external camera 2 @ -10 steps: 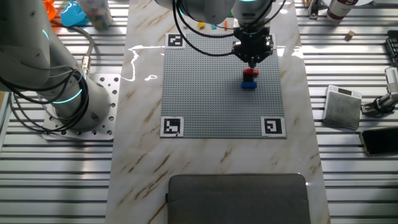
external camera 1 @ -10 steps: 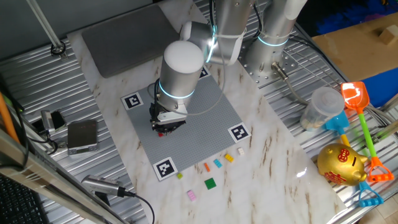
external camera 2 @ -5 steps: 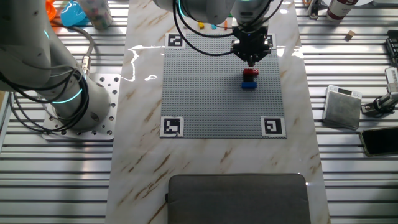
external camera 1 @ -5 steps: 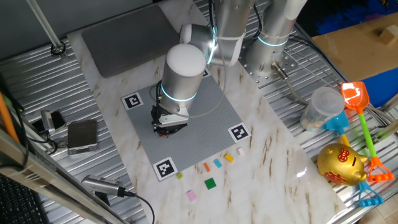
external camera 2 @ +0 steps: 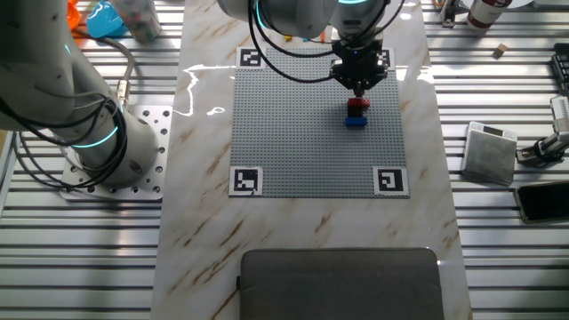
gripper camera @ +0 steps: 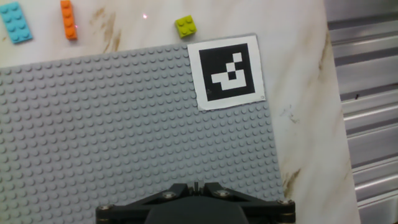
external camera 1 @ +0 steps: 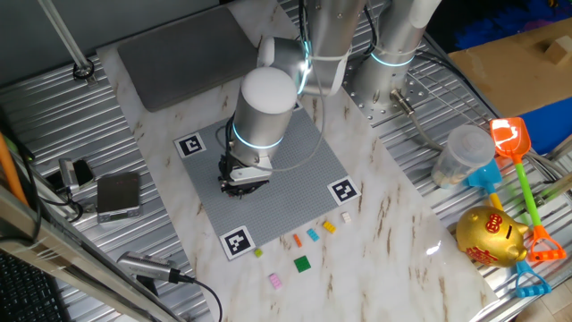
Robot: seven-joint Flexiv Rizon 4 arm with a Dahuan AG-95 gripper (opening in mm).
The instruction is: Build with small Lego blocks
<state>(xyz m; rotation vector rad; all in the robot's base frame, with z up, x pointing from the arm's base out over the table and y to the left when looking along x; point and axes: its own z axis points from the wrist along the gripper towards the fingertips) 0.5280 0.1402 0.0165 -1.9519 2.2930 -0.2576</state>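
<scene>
A small stack, a red brick (external camera 2: 357, 105) on a black brick on a blue brick (external camera 2: 356, 120), stands on the grey baseplate (external camera 2: 293, 133). My gripper (external camera 2: 358, 85) is right at the top of the stack, with its jaws closed together and nothing between them. In the hand view the gripper (gripper camera: 196, 185) shows shut over bare studs. In one fixed view the gripper (external camera 1: 241, 182) hides the stack. Loose bricks lie on the marble off the plate's edge: orange (external camera 1: 297, 240), light blue (external camera 1: 313, 235), yellow (external camera 1: 329, 227), white (external camera 1: 346, 216), green (external camera 1: 303, 263), pink (external camera 1: 275, 281).
Black-and-white markers (gripper camera: 227, 71) sit at the plate's corners. A lime brick (gripper camera: 186, 25), the orange brick (gripper camera: 68, 18) and the light blue brick (gripper camera: 15, 26) lie just beyond the plate. A grey pad (external camera 2: 342, 283) and toys (external camera 1: 492, 234) stand around the table.
The gripper has barely moved at the top of the red-on-black-on-blue stack, which stays in place on the plate. Nothing else moved.
</scene>
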